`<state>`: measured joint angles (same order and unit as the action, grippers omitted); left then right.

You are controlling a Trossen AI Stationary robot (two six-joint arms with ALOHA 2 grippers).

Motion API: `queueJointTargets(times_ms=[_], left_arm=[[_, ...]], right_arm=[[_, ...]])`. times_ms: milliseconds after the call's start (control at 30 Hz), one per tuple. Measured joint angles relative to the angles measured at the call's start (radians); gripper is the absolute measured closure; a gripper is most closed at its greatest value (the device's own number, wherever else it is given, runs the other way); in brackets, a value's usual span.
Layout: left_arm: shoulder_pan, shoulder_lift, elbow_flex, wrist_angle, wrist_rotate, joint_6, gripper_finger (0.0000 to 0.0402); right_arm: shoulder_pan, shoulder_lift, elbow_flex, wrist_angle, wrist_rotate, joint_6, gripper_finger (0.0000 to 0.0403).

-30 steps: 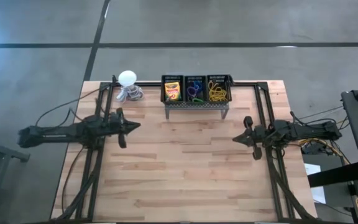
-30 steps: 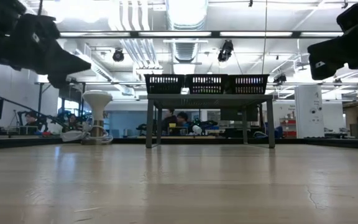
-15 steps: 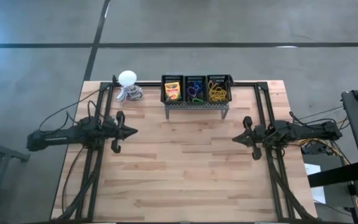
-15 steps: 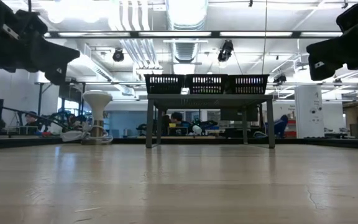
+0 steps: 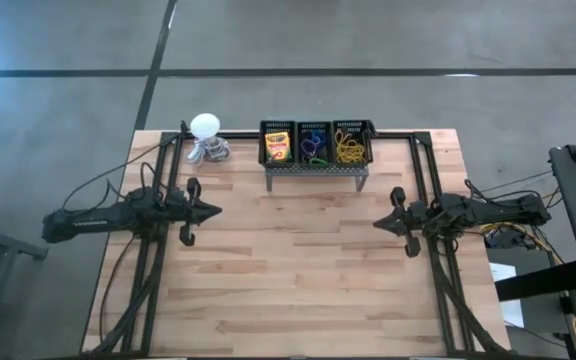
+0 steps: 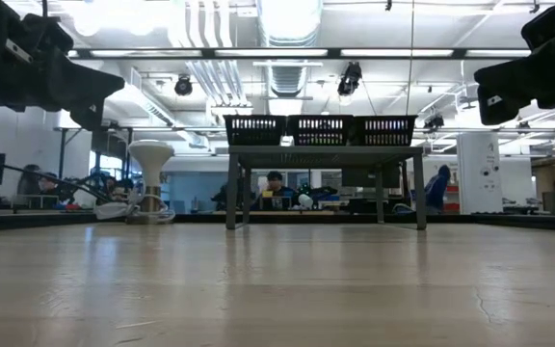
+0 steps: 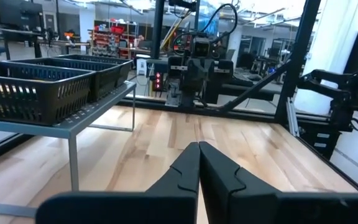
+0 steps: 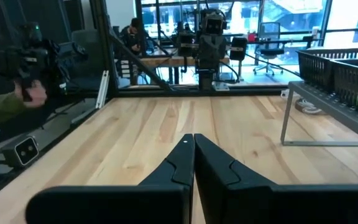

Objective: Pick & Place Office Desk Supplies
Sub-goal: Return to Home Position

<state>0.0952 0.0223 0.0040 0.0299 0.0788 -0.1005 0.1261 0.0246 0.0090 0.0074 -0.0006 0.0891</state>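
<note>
Crayon boxes [image 5: 278, 146], elastic rings [image 5: 314, 147] and yellow rubber bands [image 5: 350, 148] lie in the black bins [image 5: 315, 124] on the shelf [image 5: 316, 170] at the far edge of the counter [image 5: 298, 270]. We see the left pincer [image 5: 218, 210] and right pincer [image 5: 376, 224] both closed, near opposite side edges, well apart.

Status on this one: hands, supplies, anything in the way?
Left hand shut, empty, hovering left. Right hand shut, empty, opposite. Crayon boxes, elastic rings, rubber bands in shelf bins. Nothing blocking.
</note>
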Motion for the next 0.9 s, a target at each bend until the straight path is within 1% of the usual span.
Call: queueJointTargets(times_ms=[567, 633, 733, 900], left_arm=[[0.0, 0.0, 0.0, 0.0, 0.0, -0.001, 0.0387], [0.0, 0.0, 0.0, 0.0, 0.0, -0.001, 0.0387], [0.0, -0.001, 0.0, 0.0, 0.0, -0.004, 0.0387], [0.0, 0.001, 0.0, 0.0, -0.001, -0.004, 0.0387]], right_arm=[[0.0, 0.003, 0.0, 0.0, 0.0, -0.003, 0.0394], [0.0, -0.021, 0.0, 0.0, 0.0, -0.003, 0.0394], [-0.016, -0.025, 0.002, 0.019, 0.001, -0.003, 0.0394], [-0.03, -0.024, 0.0, -0.001, 0.001, -0.032, 0.0394]])
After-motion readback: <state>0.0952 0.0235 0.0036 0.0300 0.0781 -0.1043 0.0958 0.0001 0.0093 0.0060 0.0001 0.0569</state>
